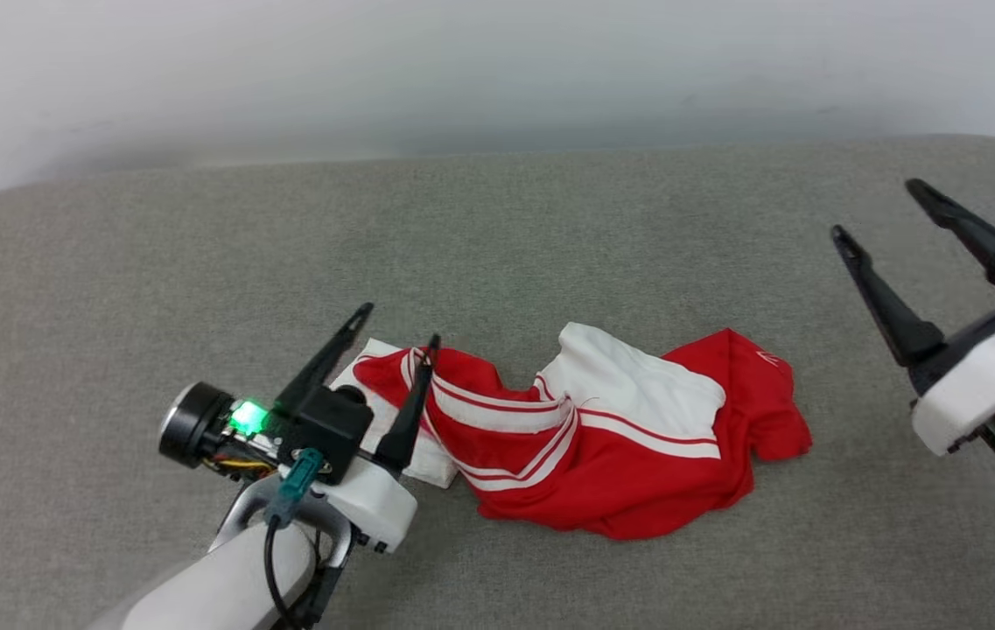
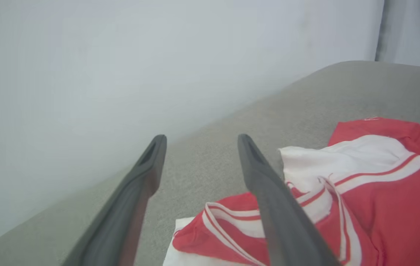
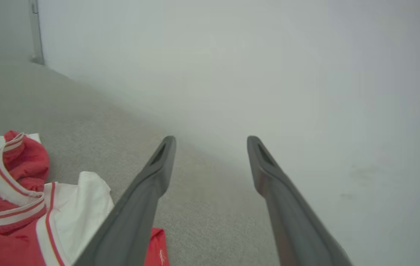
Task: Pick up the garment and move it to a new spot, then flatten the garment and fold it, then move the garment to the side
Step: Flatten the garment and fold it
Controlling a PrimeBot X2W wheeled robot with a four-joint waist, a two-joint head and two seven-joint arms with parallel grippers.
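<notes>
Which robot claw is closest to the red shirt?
The left gripper: its open jaws stand right at the striped end of the garment. The right gripper, also open, is well apart from it, over the bare grey surface.

The garment (image 1: 637, 490), a red jersey with white sleeves and red-and-white striped trim, lies crumpled in a loose heap on the grey upholstered surface (image 1: 550, 245), well short of its far edge and about midway across, one white sleeve flat at its left end.
</notes>
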